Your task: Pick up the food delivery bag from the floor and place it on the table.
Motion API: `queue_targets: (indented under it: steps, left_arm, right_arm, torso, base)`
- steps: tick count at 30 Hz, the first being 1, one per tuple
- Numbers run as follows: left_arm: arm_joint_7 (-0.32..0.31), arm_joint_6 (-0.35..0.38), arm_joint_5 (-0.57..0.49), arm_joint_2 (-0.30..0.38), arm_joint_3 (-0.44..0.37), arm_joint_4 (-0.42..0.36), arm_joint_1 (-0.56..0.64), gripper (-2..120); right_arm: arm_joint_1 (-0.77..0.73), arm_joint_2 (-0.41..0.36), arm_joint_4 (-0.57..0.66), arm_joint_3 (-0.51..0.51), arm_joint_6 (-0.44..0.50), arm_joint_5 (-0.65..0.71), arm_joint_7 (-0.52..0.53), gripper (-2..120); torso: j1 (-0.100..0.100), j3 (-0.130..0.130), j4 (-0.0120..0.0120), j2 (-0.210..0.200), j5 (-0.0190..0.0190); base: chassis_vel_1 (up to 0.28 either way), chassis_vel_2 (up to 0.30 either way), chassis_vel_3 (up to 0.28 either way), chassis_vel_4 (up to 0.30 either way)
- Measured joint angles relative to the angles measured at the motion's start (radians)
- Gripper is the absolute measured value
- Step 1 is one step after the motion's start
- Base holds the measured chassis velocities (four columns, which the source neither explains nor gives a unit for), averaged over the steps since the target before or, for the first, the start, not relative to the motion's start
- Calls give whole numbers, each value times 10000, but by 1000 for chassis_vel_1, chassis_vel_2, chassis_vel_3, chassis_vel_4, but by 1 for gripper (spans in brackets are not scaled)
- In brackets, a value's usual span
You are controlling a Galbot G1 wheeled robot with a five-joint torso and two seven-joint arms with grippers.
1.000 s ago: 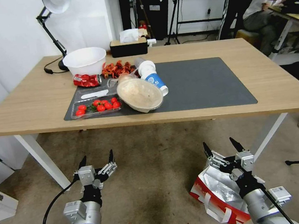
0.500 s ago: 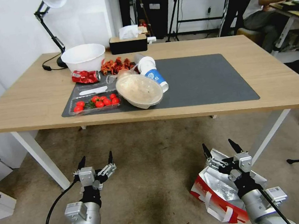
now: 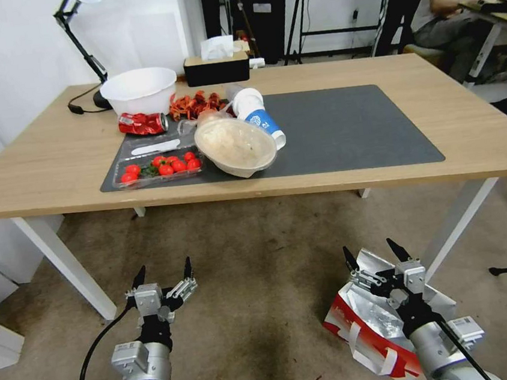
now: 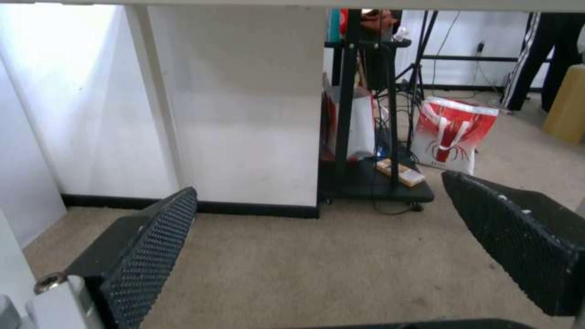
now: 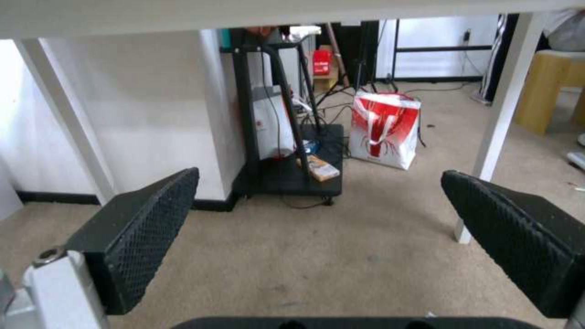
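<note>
Foil-lined food delivery bag (image 3: 364, 323) lies on the floor (image 3: 256, 274), half hidden from you behind the wide-spread right gripper (image 3: 372, 252); left gripper (image 3: 162, 272) equally wide.

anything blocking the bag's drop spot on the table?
Right half of the dark grey mat on the light-wood table is bare. Food clutter sits left: white bowl, tomato tray. Red-and-white foil-lined bag lies below the open right gripper.
</note>
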Motion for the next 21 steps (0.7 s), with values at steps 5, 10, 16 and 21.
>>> queue_targets:
  steps: [5, 10, 16, 21]
  left_arm:
    - [0, 6, -16, 8, 0, 13, -9, 100]
    - [0, -1, -35, 12, 12, 41, -13, 100]
    - [-8, -12, -42, 9, 21, 61, -16, 100]
    - [-9, -24, -32, 6, 21, 73, 5, 100]
  right_arm:
    - [8, 6, -33, 0, -11, -2, -4, 100]
    - [5, -22, -41, 22, -15, 0, -15, 100]
    - [4, -50, -75, 35, -15, 9, -30, 100]
    - [24, -51, -112, 17, -13, 9, -40, 100]
  torso:
    - [-76, -130, 0, -207, 0]
    - [-156, -266, 0, -425, -1]
    - [-253, -404, 0, -658, 0]
    - [-341, -542, 0, -885, 0]
  base:
    - [0, 0, 0, 0]
    - [0, 0, 0, 0]
    - [0, 0, 0, 0]
    - [0, 0, 0, 0]
